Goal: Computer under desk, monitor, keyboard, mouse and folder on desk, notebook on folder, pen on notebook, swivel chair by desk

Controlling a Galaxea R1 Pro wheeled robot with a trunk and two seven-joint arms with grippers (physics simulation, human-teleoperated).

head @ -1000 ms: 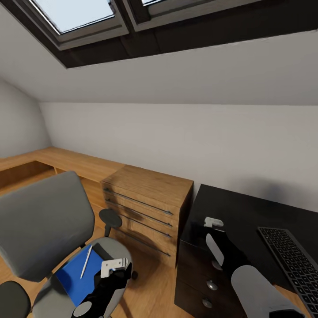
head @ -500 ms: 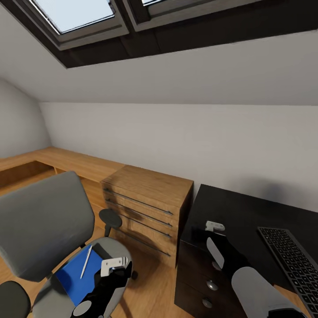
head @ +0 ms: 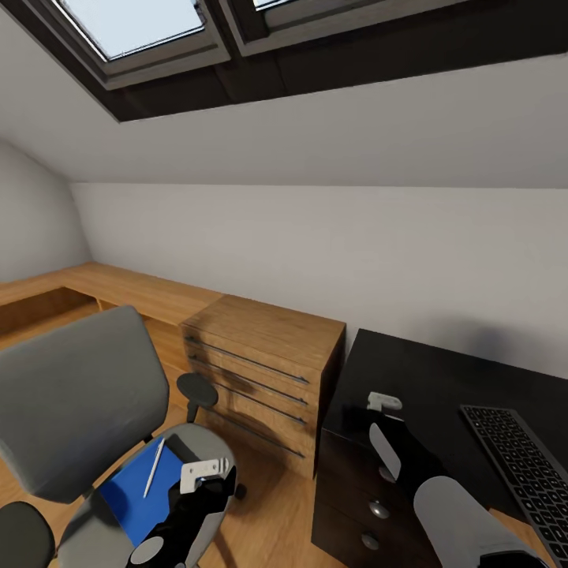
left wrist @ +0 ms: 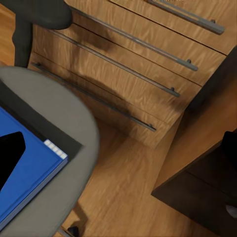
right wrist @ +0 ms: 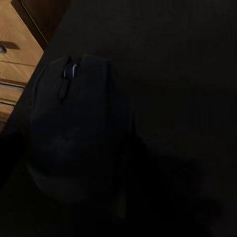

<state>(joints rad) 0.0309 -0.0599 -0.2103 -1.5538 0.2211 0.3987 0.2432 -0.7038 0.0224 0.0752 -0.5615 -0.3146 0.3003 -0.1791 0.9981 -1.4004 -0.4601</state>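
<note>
The grey swivel chair (head: 71, 394) stands at the left. On its seat lies the blue folder (head: 134, 497) with the pale pen (head: 154, 467) on top. My left gripper (head: 203, 483) hovers over the seat's front edge, one black fingertip (left wrist: 11, 160) above the folder (left wrist: 37, 170), holding nothing. My right gripper (head: 381, 412) is low over the near left corner of the black desk (head: 442, 379). The black mouse (right wrist: 74, 128) lies right under it on the desk top. The keyboard (head: 521, 465) lies to the right. Monitor, computer and notebook are out of view.
A low light-wood cabinet (head: 260, 355) with long bar handles stands between chair and desk. The desk's black drawer unit (head: 379, 509) with round knobs is below my right arm. Wood floor (left wrist: 128, 177) shows between seat and cabinet. A sloped ceiling with skylights hangs overhead.
My right gripper has sunk slightly toward the desk corner. The left arm, the chair and the folder have not moved.
</note>
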